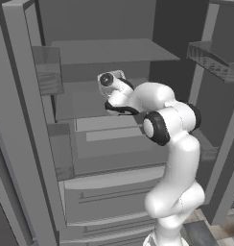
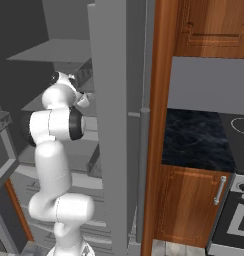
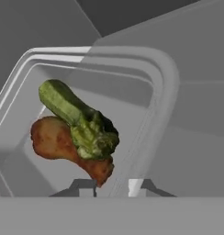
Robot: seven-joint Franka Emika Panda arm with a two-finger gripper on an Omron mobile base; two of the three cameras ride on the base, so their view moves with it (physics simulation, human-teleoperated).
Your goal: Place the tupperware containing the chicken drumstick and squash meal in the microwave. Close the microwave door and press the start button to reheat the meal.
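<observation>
I've got the arm (image 1: 171, 144) reaching into the open fridge (image 1: 23, 120), wrist up near a mid shelf (image 1: 109, 50). On the hand cam the gripper (image 3: 113, 186) sits right at the tupperware (image 3: 166, 87), one finger (image 3: 84, 187) inside the tray and the other (image 3: 140, 186) outside, w/ the flared rim running down between them. Jaws look narrowed on that rim, so I read it as clamped on the tupperware wall. Inside the tray the squash (image 3: 79, 121) lies on top of the chicken drumstick (image 3: 58, 142), touching, both just beside the gripped wall. From the right base cam, a wood cabinet (image 2: 189, 210) and dark counter (image 2: 194, 140) sit right of the fridge, cooktop (image 2: 239, 130) at the edge.
</observation>
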